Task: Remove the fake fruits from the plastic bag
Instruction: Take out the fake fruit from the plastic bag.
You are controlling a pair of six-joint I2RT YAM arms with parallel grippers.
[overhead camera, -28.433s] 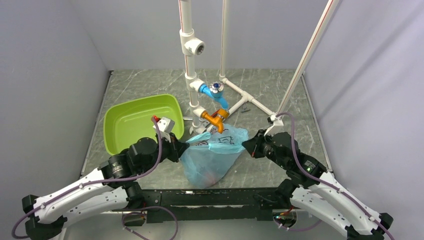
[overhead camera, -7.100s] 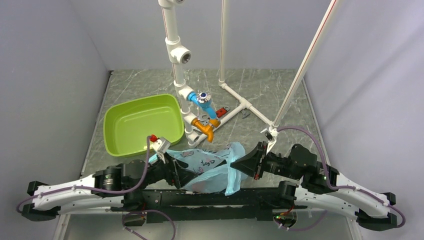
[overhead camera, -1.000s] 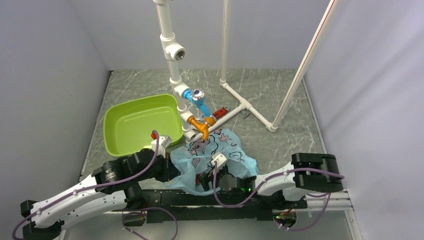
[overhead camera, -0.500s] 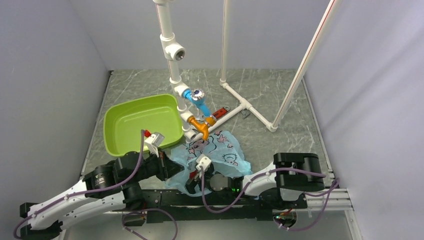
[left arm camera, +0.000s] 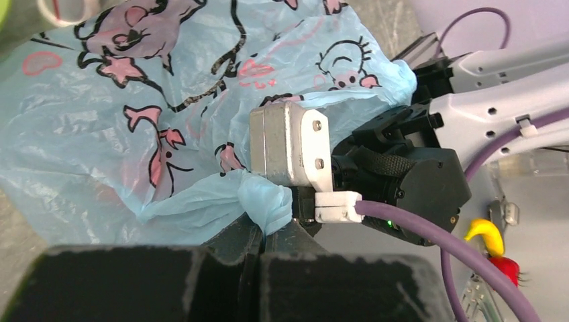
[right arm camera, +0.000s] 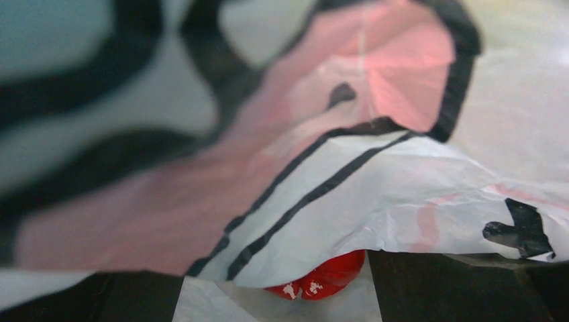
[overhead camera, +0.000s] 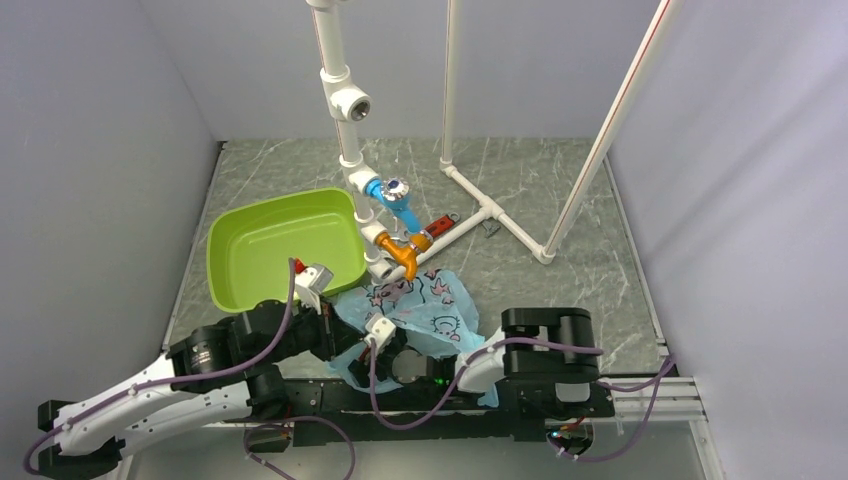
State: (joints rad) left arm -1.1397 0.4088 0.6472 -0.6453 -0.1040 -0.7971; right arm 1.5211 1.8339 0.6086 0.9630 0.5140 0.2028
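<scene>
You've got a lime-green tub [overhead camera: 270, 250] near the table's [overhead camera: 300, 165] left edge. Just right of it stands a white pipe frame [overhead camera: 487, 207], with a blue valve [overhead camera: 400, 205] and an orange valve [overhead camera: 405, 250].

The left claw [left arm camera: 260, 243] is clamped on a fold of the plastic bag [left arm camera: 121, 134]. The right arm [overhead camera: 520, 350] doubles back leftward, the right claw [right arm camera: 275, 292] spread wide.

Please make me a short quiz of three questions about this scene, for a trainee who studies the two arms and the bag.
1. True or false: the left gripper is shut on a fold of the plastic bag.
2. In the right wrist view, what colour is the small thing under the bag's edge? A green, B red, C yellow.
3. Fill in: the lime-green tub stands on the bag's ___ side (the robot's own).
Key: 1 true; 2 B; 3 left.
</scene>
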